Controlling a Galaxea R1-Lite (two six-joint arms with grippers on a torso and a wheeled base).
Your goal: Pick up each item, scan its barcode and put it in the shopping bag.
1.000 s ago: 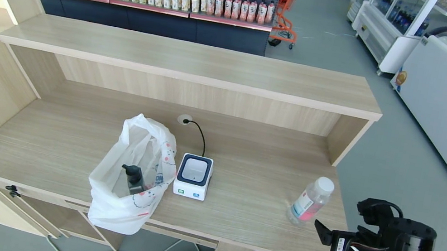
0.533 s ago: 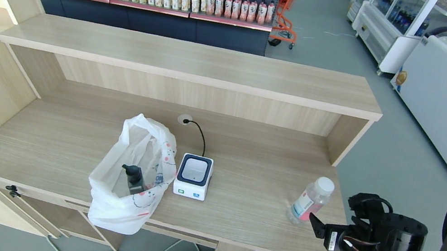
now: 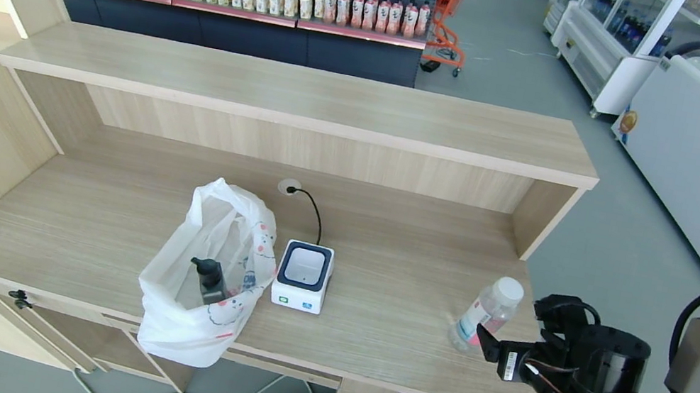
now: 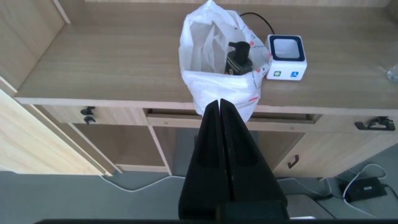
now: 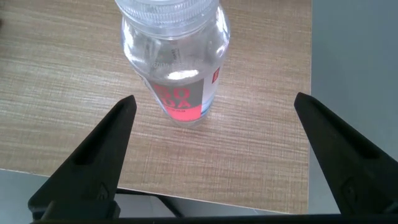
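Right fingers [image 5: 99,155] edged closer, open; bottle [image 5: 180,68] seemingly just beyond their tips.

Head cam high, L wrist cam further back; share bag [image 3: 182,332].

We record, by colour and pattern:
- Pale wooden counter [image 3: 101,217]: light oak tone, fine straight grain.
- Thin white plastic shopping bag [image 3: 184,322], at the front edge: half see-through, with red and dark printed marks.
- Black pump bottle [image 3: 207,278], in the bag: black all over.
- White box-shaped scanner [image 3: 303,276]: dark navy frame round a pale window, one green and one blue mark on the front.
- Black cable [image 3: 313,208].
- Clear plastic bottle [image 3: 486,314], by the right edge: white cap, red-and-white label.
- Left gripper [image 4: 219,106] and right gripper [image 5: 212,104]: black.
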